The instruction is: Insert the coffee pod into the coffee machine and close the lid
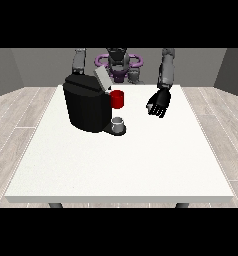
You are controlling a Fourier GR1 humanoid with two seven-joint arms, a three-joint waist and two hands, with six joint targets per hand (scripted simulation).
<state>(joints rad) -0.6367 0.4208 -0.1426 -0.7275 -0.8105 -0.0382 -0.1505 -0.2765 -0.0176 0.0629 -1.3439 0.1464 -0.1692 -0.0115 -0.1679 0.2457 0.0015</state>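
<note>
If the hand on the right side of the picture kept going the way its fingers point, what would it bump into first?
The hand at the view's right seems to point down and forward, so it would likely meet the bare white table first. Depth is hard to judge.

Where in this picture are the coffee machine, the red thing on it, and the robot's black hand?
Coffee machine (86, 107): front view, on its black front body.
Red thing at the machine (118, 99): front view, on its red side.
Hand at the view's right (159, 103): front view, on its palm.
</note>
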